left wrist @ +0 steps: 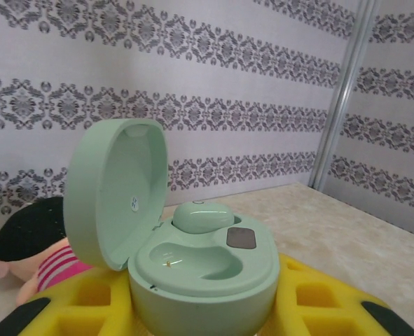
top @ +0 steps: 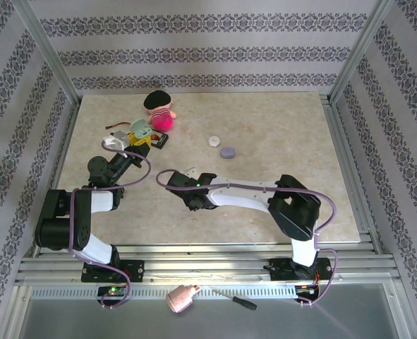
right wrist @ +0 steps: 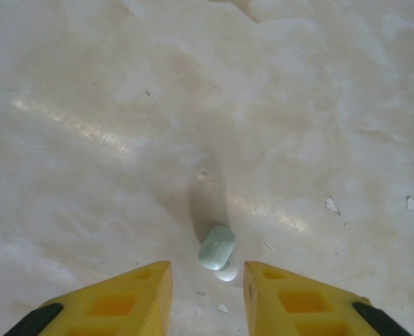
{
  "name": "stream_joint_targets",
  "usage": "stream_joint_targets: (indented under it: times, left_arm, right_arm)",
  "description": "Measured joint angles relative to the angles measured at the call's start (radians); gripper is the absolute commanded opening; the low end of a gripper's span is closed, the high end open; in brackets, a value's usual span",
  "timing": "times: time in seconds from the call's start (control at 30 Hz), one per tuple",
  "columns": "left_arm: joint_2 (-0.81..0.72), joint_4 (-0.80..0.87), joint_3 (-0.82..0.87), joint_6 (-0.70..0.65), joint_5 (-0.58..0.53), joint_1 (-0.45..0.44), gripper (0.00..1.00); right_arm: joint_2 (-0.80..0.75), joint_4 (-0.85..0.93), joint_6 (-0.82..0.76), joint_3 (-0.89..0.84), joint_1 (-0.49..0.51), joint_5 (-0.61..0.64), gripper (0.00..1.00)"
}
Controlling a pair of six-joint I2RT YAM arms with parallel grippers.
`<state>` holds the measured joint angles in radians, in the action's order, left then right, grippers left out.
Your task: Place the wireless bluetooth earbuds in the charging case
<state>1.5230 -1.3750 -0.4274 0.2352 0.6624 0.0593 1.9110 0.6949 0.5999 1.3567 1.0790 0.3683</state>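
Gently: your right gripper (right wrist: 201,299) stands partly open, with the mint earbud (right wrist: 217,246) on the table (right wrist: 87,105) just beyond its gap, low centre. It's likely light, hard and slick, so pinch its rounded body. Your left gripper (left wrist: 207,311) clamps the open charging case (left wrist: 192,269), mid-frame.

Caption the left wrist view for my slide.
Left gripper holds the open mint charging case, one earbud seated, the other well empty, a plush doll behind.
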Motion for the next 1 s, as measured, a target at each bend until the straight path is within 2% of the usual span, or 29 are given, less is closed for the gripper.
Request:
stream_joint_targets:
  times: [0.33,1.0]
  left_arm:
    - [0.000,0.002,0.000,0.000,-0.034,0.008,0.22]
    - [0.000,0.002,0.000,0.000,-0.036,0.008,0.22]
  right_arm:
    - [0.106,0.103,0.002,0.085,0.032,0.070,0.27]
    - [0.172,0.126,-0.012,0.109,0.032,0.084,0.25]
